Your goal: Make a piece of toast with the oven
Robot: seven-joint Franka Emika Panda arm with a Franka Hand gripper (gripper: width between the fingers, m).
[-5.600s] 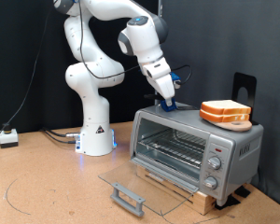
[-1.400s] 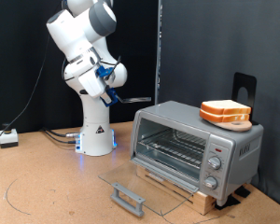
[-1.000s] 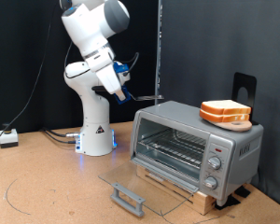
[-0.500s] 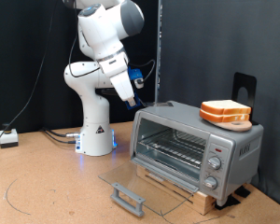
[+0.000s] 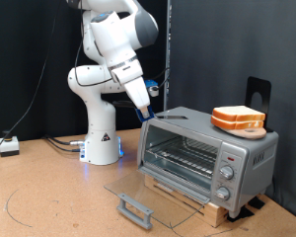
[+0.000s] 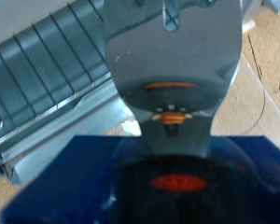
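The oven stands with its glass door dropped flat onto the table and its wire rack bare. The two slices of toast lie stacked on the oven's roof, toward the exterior view's right. Beyond the oven's upper left corner hangs the gripper; it is clenched on a spatula.

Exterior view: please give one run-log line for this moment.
oven door open | rack bare | toast on oven roof | tool above roof's left corner, holding a spatula
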